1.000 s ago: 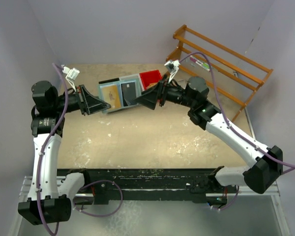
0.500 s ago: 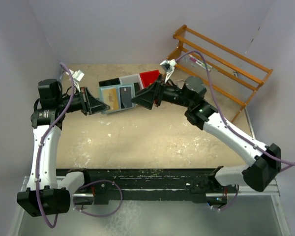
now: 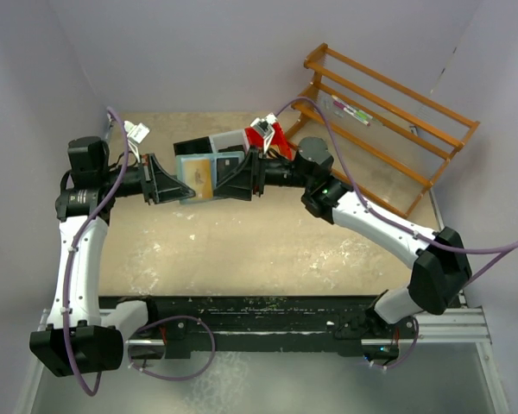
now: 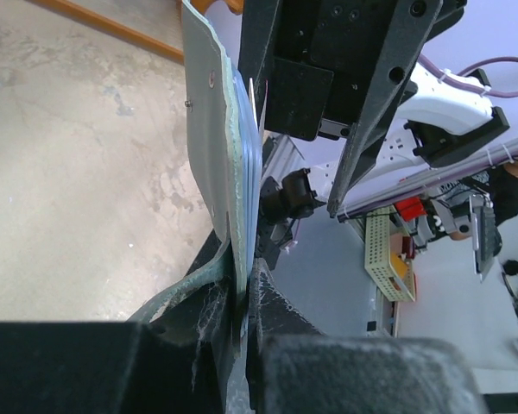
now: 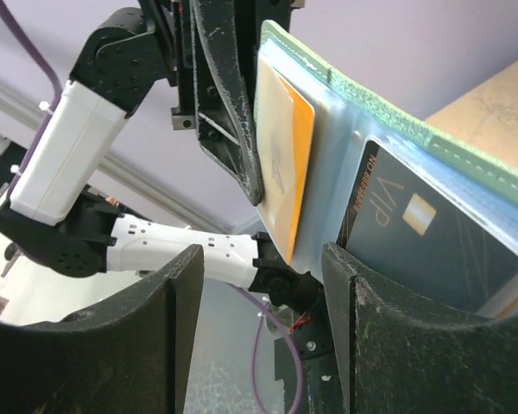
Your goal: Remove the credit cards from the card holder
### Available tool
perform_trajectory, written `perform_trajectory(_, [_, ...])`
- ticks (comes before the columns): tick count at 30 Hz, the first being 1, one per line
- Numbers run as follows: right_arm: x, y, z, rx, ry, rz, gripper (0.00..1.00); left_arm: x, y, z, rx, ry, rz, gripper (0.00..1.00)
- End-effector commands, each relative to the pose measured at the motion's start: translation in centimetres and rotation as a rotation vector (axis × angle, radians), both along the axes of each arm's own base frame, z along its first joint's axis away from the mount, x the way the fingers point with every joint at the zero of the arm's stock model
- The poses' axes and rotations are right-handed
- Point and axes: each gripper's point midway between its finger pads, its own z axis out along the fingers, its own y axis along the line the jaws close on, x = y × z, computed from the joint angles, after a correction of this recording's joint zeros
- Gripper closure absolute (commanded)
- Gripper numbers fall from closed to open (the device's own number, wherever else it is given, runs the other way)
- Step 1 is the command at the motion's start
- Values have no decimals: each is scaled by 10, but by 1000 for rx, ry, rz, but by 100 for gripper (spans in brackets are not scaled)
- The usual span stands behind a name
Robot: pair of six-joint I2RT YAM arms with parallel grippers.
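One card holder (image 4: 209, 129) aloft | left gripper (image 4: 242, 297) pinching its edge | right gripper (image 5: 263, 259) spread, orange card (image 5: 287, 164) between its fingers | dark card (image 5: 423, 228) behind one finger

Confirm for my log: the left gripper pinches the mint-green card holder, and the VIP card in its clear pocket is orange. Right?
Not quite. The left gripper does pinch the card holder, but the VIP card is dark, not orange; the orange card sits beside it. The right wrist view shows this.
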Motion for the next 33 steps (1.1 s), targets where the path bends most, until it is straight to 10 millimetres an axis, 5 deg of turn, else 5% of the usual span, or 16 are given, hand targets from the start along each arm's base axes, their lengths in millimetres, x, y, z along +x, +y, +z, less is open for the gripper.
perform_trajectory(1, [-7, 1, 36, 89, -80, 47, 41, -18, -4, 22, -62, -54, -117, 94])
perform_trajectory(22, [-28, 21, 44, 179, -54, 207, 72, -22, -5, 18, -80, -16, -134, 90])
perform_trajectory(33, [-35, 39, 35, 200, -5, 230, 100, -29, -6, 14, -105, -4, -176, 65])
